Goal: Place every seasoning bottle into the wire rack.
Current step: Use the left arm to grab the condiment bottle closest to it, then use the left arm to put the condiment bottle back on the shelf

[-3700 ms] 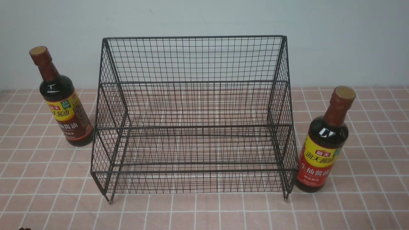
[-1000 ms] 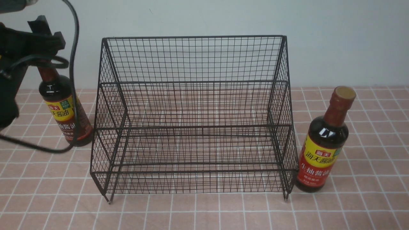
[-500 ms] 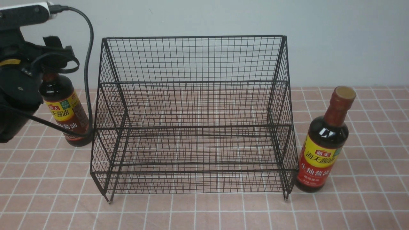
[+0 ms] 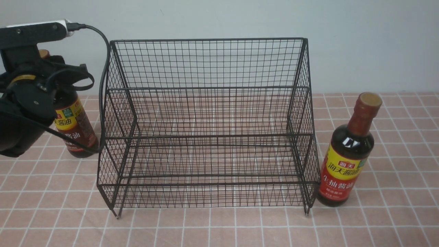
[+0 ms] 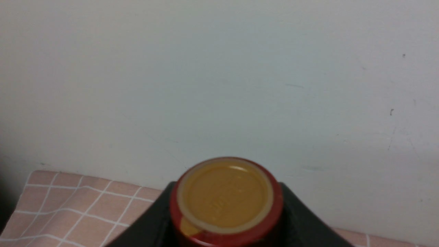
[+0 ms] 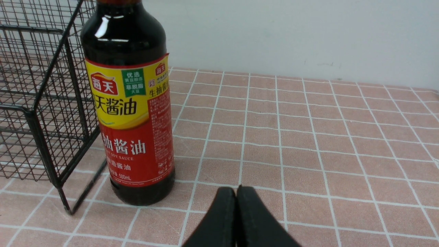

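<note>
Okay, left gripper straddles brown-label bottle neck, left edge of front view; I can't tell if clamped. Right gripper fully closed, empty, near red-label bottle.

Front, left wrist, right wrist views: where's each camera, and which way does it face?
Front: between the arms, looking forward and down at the wire rack, brown-label bottle left, red-label bottle right; left arm shows.
Left wrist: on the left arm, facing the wall across the brown-label bottle's cap; left tool flanks it.
Right wrist: low over the tablecloth, facing the red-label bottle and rack corner; shut right tool shows.
Shared: front and right wrist both show the red-label bottle outside the rack.
</note>
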Robot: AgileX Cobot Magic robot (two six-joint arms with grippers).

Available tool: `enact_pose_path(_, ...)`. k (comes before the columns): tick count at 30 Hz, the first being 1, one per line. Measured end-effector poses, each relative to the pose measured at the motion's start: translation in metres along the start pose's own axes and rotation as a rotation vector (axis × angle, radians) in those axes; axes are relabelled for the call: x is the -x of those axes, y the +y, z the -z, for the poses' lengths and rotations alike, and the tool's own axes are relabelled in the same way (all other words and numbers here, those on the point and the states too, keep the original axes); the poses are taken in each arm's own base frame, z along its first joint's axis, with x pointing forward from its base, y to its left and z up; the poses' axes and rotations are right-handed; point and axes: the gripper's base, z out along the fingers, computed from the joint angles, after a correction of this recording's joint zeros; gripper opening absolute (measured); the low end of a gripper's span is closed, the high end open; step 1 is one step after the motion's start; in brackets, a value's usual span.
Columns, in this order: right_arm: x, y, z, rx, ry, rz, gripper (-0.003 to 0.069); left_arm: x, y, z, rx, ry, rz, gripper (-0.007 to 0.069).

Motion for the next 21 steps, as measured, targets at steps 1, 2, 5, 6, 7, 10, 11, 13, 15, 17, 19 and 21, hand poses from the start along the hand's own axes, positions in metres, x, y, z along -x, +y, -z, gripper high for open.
enact_pose_path(1, 0.000, 0.000, 0.000, 0.000, 0.000, 0.000, -0.0014, 0.002, 0.000, 0.003, -0.012, 0.004, -0.014, 0.0274)
enact_pose_path(2, 0.000, 0.000, 0.000, 0.000, 0.000, 0.000, -0.0014, 0.005, 0.001, 0.006, -0.020, 0.003, -0.032, 0.0274)
enact_pose_path(5, 0.000, 0.000, 0.000, 0.000, 0.000, 0.000, -0.0014, 0.024, 0.005, 0.022, -0.042, -0.036, -0.055, 0.0274)
enact_pose_path(6, 0.000, 0.000, 0.000, 0.000, 0.000, 0.000, -0.0014, 0.035, 0.007, 0.031, -0.046, -0.068, -0.058, 0.0274)
enact_pose_path(7, 0.000, 0.000, 0.000, 0.000, 0.000, 0.000, -0.0014, 0.049, 0.011, 0.040, -0.045, -0.111, -0.057, 0.0274)
enact_pose_path(10, 0.000, 0.000, 0.000, 0.000, 0.000, 0.000, -0.0014, 0.106, 0.025, 0.083, -0.060, -0.288, -0.029, 0.0272)
enact_pose_path(11, 0.000, 0.000, 0.000, 0.000, 0.000, 0.000, -0.0014, 0.112, 0.026, 0.089, -0.064, -0.307, -0.025, 0.0272)
enact_pose_path(13, 0.000, 0.000, 0.000, 0.000, 0.000, 0.000, -0.0014, 0.137, 0.032, 0.112, -0.094, -0.377, -0.008, 0.0272)
enact_pose_path(15, 0.000, 0.000, 0.000, 0.000, 0.000, 0.000, -0.0014, 0.161, 0.038, 0.140, -0.144, -0.444, 0.010, 0.0270)
enact_pose_path(17, 0.000, 0.000, 0.000, 0.000, 0.000, 0.000, -0.0014, 0.179, 0.042, 0.166, -0.212, -0.485, 0.048, 0.0270)
enact_pose_path(19, 0.000, 0.000, 0.000, 0.000, 0.000, 0.000, -0.0014, 0.188, 0.043, 0.183, -0.284, -0.488, 0.100, 0.0270)
enact_pose_path(21, 0.000, 0.000, 0.000, 0.000, 0.000, 0.000, -0.0014, 0.190, 0.041, 0.188, -0.337, -0.462, 0.131, 0.0269)
